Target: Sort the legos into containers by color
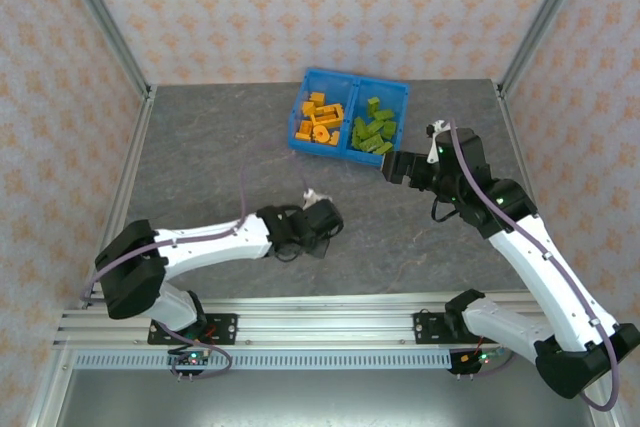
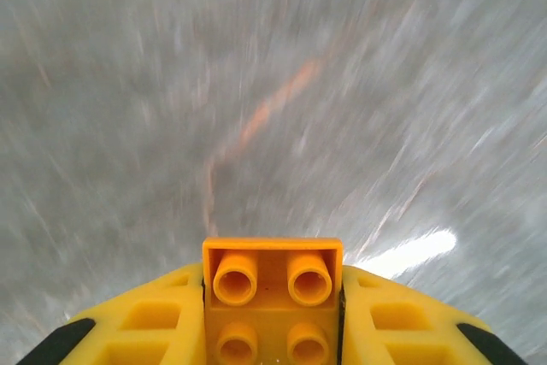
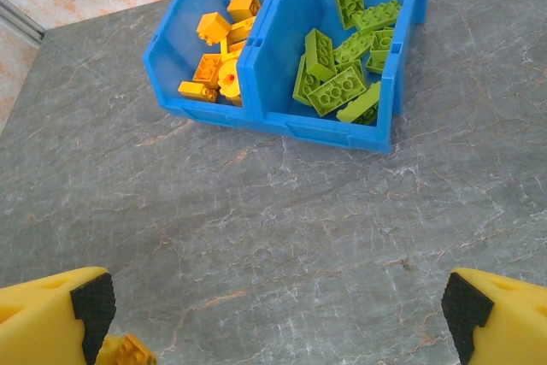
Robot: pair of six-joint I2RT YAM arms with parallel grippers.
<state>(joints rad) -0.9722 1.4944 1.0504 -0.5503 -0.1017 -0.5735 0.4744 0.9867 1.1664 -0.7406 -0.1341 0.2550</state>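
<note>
An orange lego [image 2: 272,297] with round tubes facing the camera is clamped between the yellow fingers [image 2: 154,322] of my left gripper [image 2: 272,318], which is shut on it. That gripper [image 1: 322,222] is low over the middle of the table. My right gripper [image 1: 392,167] stands open with nothing between its black pads [image 3: 92,305], just in front of the blue bin [image 3: 282,121]. The containers hold several orange legos [image 3: 224,40] in the left compartment and several lime green legos [image 3: 342,83] in the right.
The blue bin [image 1: 350,77] sits at the back centre of the grey marbled table [image 1: 220,147], with metal frame posts and patterned walls around it. A small orange piece [image 3: 128,352] shows at the bottom edge of the right wrist view.
</note>
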